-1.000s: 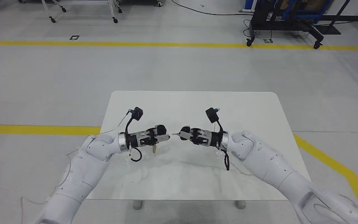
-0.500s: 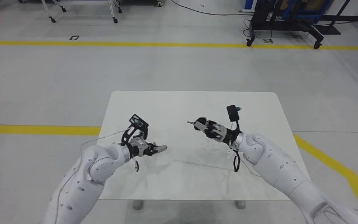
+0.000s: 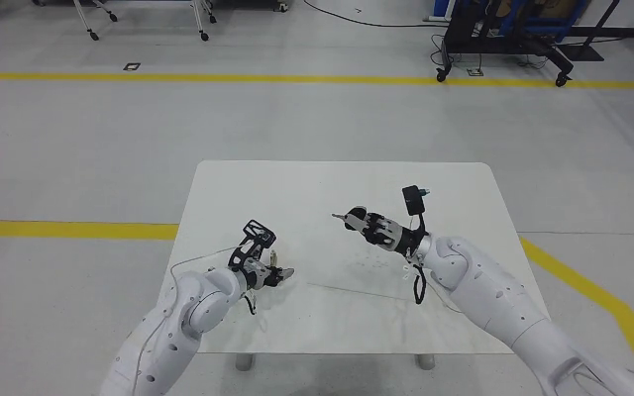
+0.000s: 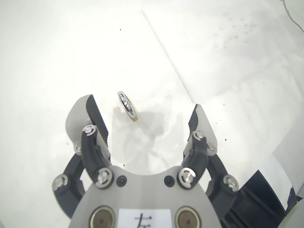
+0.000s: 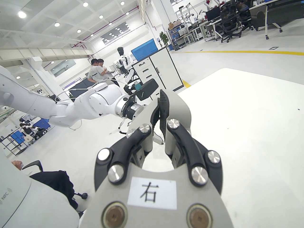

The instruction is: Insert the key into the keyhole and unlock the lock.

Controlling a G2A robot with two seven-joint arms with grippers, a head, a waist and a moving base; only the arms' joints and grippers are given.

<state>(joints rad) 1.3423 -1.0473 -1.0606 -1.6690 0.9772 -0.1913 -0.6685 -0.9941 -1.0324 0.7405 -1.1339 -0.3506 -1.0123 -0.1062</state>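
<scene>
A small brass padlock [image 4: 127,106] with a silver shackle stands on edge on the white table [image 3: 416,183]. It sits just ahead of the gap between my left gripper's open fingers, closer to one pad and free of both. My left gripper [image 3: 280,273] hangs low over the table's near left part, also seen as the left gripper [image 4: 144,109]. My right gripper [image 3: 344,217] is held above the table's middle, fingers pressed together. The thin silver key tip [image 3: 336,216] pokes out toward the left. Up close the right gripper [image 5: 161,106] hides the key between its pads.
A thin seam [image 4: 166,55] runs across the table ahead of the left gripper. A white cable [image 4: 286,3] crosses a corner of the left wrist view. The left arm [image 5: 95,104] shows beyond the right gripper. The table's far half is bare.
The two grippers, first tip to tip at mid-table, have parted. My left arm drew back toward the near edge, sank and opened, leaving the padlock on the table. My right gripper swung right with the key.
</scene>
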